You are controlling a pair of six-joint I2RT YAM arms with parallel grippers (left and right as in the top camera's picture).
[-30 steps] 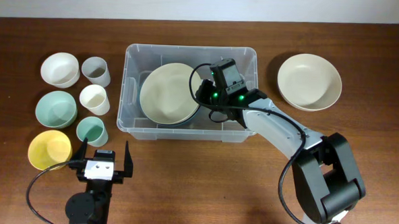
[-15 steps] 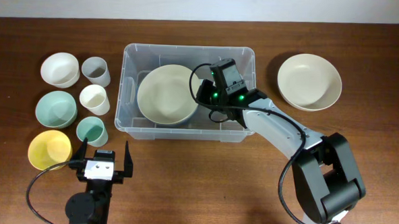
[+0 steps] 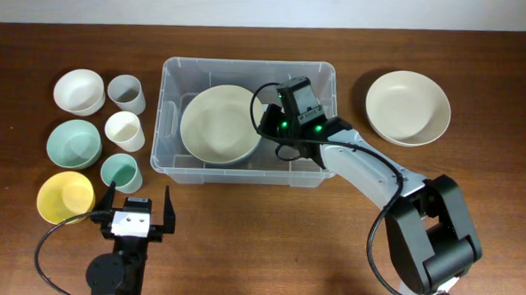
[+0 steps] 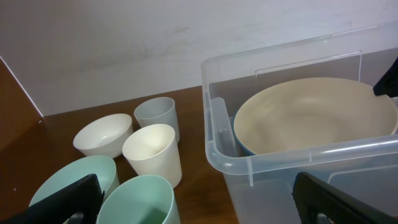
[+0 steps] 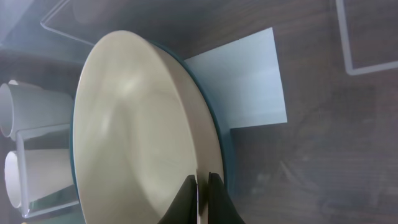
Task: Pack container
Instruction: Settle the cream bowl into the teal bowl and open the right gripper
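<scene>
Gripping the cream bowl by its rim, the right claw is seating it in the central container; the left claw is idling released; cups at 9 o'clock are awaiting packing.

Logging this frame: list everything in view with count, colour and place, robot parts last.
container: 1, clear plastic, table centre
large bowl: 1, cream, inside the container
blue bowl: 1, teal-blue, under the large bowl, mostly hidden
label: 1, white, container bottom
spare bowl: 1, cream, right of the container
small bowls: 3, far left column: white bowl, mint bowl, yellow bowl
cups: 3, between that column and the container: grey cup, cream cup, teal cup
table: 1, brown wood
left pincer: 1, black, open, empty, near the teal cup
right pincer: 1, black, shut on the large bowl's rim
</scene>
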